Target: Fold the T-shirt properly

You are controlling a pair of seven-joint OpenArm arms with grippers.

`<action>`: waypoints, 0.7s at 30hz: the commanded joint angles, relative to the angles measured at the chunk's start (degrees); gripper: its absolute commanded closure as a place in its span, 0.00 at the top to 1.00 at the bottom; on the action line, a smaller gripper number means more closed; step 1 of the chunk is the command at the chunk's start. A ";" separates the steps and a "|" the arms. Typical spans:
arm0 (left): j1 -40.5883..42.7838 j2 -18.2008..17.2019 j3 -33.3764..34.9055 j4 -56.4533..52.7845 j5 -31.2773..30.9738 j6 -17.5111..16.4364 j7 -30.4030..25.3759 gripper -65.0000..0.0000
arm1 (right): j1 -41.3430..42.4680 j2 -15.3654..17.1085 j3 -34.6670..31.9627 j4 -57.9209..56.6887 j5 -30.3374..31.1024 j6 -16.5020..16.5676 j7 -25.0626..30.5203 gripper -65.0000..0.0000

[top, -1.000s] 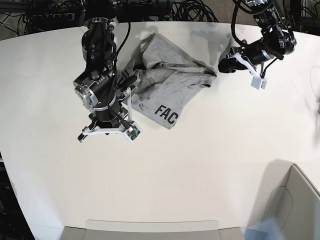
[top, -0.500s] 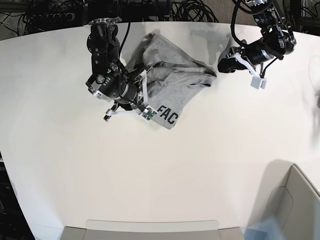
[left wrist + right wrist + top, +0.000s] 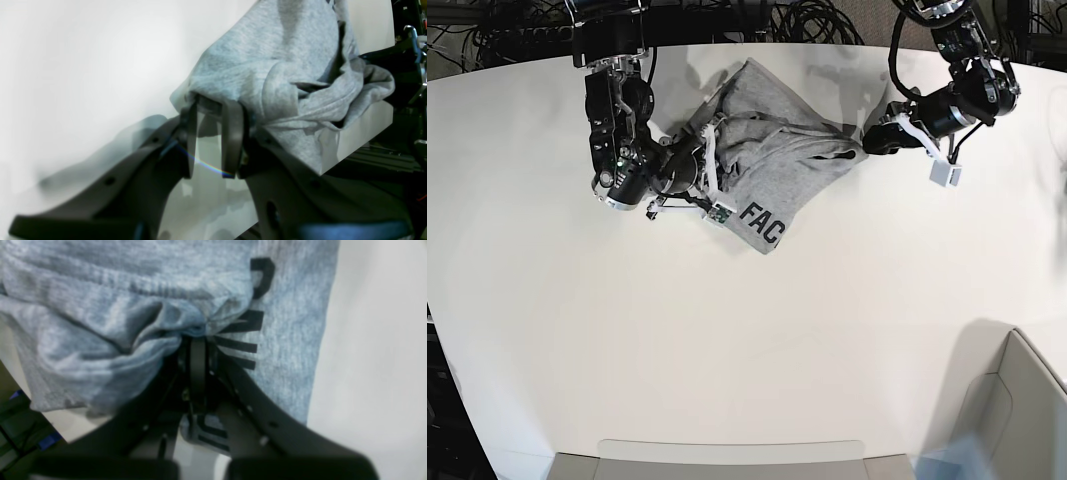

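Note:
The heather-grey T-shirt [image 3: 777, 160] lies crumpled at the far middle of the white table [image 3: 747, 330], black letters "FAC" showing on its near flap. In the right wrist view my right gripper [image 3: 197, 336] is shut on a bunched fold of the T-shirt [image 3: 100, 306] beside the lettering. In the base view that gripper [image 3: 707, 165] sits at the garment's left edge. My left gripper [image 3: 213, 100] is shut, fingertips touching the T-shirt's [image 3: 267, 50] right corner. The base view shows it [image 3: 867, 138] at that corner.
A grey bin [image 3: 1017, 400] stands at the near right corner. The rim of a tray [image 3: 727, 452] runs along the near edge. Black cables [image 3: 817, 20] pile up behind the table's far edge.
My right arm has swung down, staying shut on the shirt's left edge, and the fabric there has bunched. My left gripper has stayed at the shirt's right corner.

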 commanded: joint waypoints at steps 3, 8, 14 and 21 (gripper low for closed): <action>-0.92 -0.40 0.00 0.97 -1.13 -0.23 -0.79 0.21 | 1.71 0.16 0.42 0.66 0.75 0.62 0.03 0.00; -2.41 -0.31 0.00 0.97 -1.39 -0.23 -0.79 0.21 | 7.43 0.34 6.40 -12.88 -1.80 0.62 0.03 0.00; -2.15 -0.31 0.00 0.97 -1.13 -0.23 -0.79 0.21 | 14.55 0.69 15.89 -28.35 -5.67 0.62 6.93 0.00; -2.06 -0.31 0.00 0.97 -1.13 -0.23 -0.79 0.21 | 17.80 3.33 26.97 -29.49 -5.23 0.62 12.56 0.00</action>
